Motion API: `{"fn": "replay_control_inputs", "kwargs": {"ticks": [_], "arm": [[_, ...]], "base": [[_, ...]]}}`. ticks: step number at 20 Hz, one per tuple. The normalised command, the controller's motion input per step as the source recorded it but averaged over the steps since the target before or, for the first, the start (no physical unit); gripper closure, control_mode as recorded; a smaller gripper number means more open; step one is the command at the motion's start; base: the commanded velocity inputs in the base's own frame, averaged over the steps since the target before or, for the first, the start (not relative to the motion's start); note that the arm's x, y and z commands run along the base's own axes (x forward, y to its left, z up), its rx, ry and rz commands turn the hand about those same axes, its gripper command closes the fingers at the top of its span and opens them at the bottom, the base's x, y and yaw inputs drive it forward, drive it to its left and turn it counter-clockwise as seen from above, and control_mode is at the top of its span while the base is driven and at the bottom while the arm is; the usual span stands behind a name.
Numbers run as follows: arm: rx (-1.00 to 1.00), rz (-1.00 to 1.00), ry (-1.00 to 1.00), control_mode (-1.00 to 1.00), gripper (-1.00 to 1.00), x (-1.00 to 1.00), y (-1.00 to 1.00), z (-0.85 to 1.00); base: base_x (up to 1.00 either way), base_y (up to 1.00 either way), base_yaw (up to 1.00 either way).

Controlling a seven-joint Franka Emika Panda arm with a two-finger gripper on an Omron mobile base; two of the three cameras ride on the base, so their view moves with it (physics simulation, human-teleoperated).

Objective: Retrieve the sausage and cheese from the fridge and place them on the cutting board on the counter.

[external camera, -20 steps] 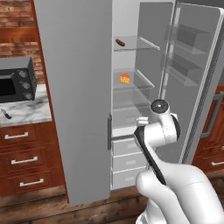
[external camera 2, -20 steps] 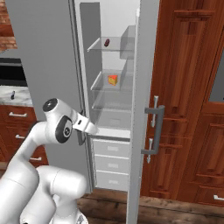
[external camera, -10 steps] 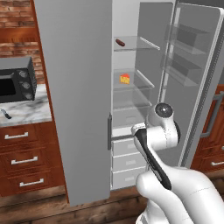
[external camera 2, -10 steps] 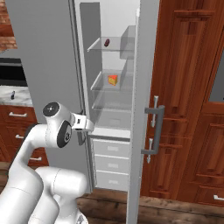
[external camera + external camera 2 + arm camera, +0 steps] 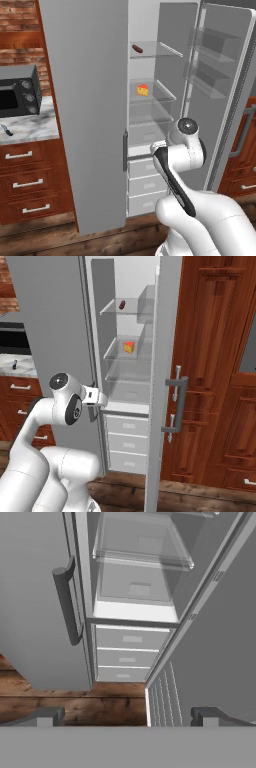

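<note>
The grey fridge stands with its right door swung open and its left door closed. On the top glass shelf lies the dark red-brown sausage. One shelf lower sits the yellow-orange cheese. My gripper is open and holds nothing. It hangs low in front of the fridge, pointing down at the white drawers and the wooden floor, well below both foods. The marble counter is at the left. The cutting board is out of view.
A black microwave and a black-handled knife rest on the counter, above reddish-brown drawers. Tall wooden cabinets stand right of the fridge. The left door's handle juts out near my hand.
My arm's elbow has dipped slightly and the hand has shifted a little. The fridge, sausage and cheese have stayed put.
</note>
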Motion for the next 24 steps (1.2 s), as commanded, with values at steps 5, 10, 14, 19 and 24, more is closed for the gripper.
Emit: {"fn": "replay_control_inputs", "kwargs": {"ticks": [5, 10, 14, 19, 24], "arm": [[0.00, 0.00, 0.00, -1.00, -1.00, 0.00, 0.00, 0.00], [0.00, 0.00, 0.00, -1.00, -1.00, 0.00, 0.00, 0.00], [0.00, 0.00, 0.00, -1.00, -1.00, 0.00, 0.00, 0.00], [0.00, 0.00, 0.00, -1.00, -1.00, 0.00, 0.00, 0.00], [0.00, 0.00, 0.00, -1.00, -1.00, 0.00, 0.00, 0.00]], "base": [[0.00, 0.00, 0.00], [0.00, 0.00, 0.00], [0.00, 0.00, 0.00], [0.00, 0.00, 0.00], [0.00, 0.00, 0.00]]}}
